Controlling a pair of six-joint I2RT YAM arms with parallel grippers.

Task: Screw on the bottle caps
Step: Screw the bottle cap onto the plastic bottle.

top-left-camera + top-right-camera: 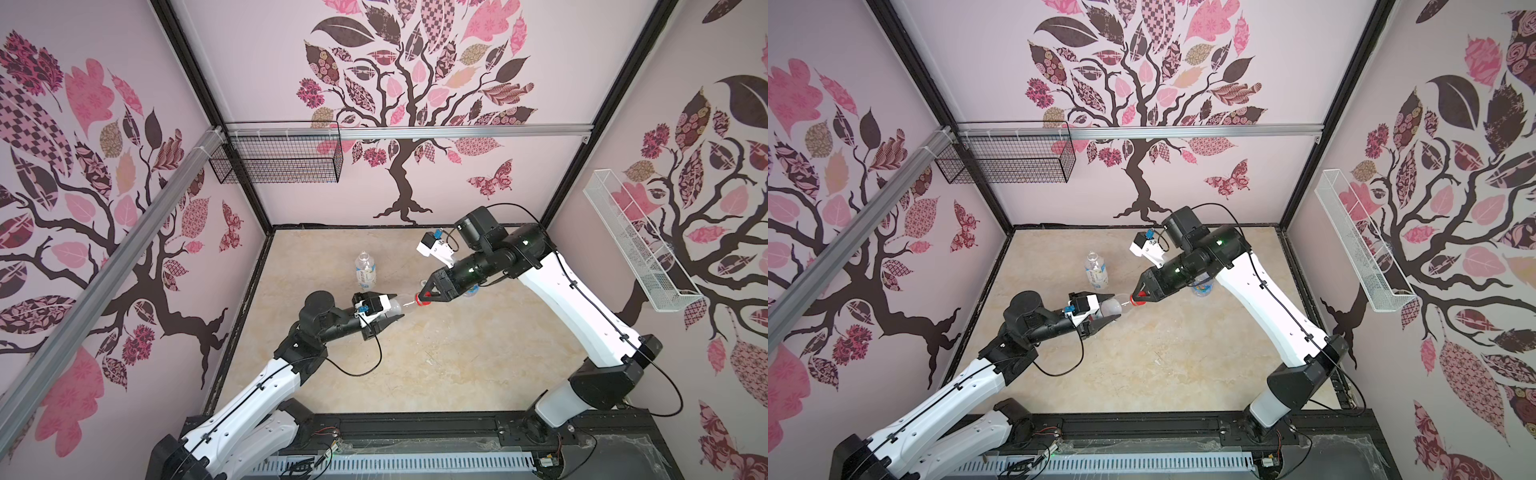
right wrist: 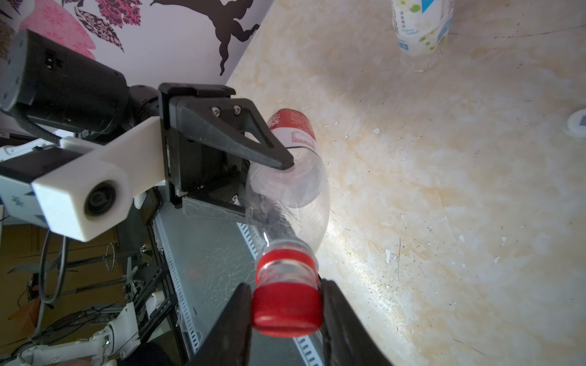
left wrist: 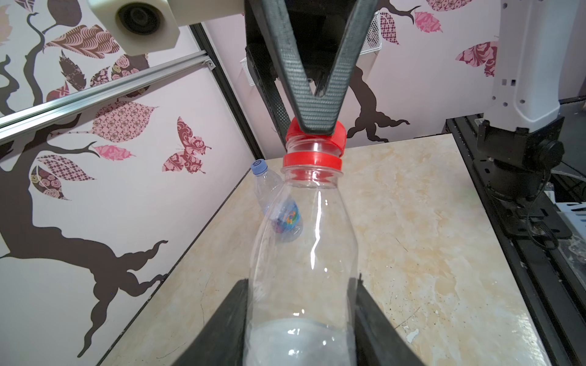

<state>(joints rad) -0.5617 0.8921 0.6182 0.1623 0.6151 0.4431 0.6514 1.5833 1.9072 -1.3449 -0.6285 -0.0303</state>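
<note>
A clear red-labelled bottle (image 3: 304, 253) is held on its side in the air, its body clamped by the left gripper (image 3: 301, 283), while the right gripper (image 2: 287, 286) pinches the red cap (image 2: 287, 313) on its mouth, bare thread showing below the cap. Nearby, a taller bottle (image 1: 365, 272) with a white-green label stands upright and uncapped, a squat bluish bottle (image 3: 280, 218) wears its blue cap (image 3: 260, 166), and a white cap (image 2: 577, 123) lies loose on the table (image 1: 457, 365).

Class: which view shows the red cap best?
Right wrist: the red cap is large and close. Left wrist: the right hand covers part. Both top views: only a tiny red spot.
</note>
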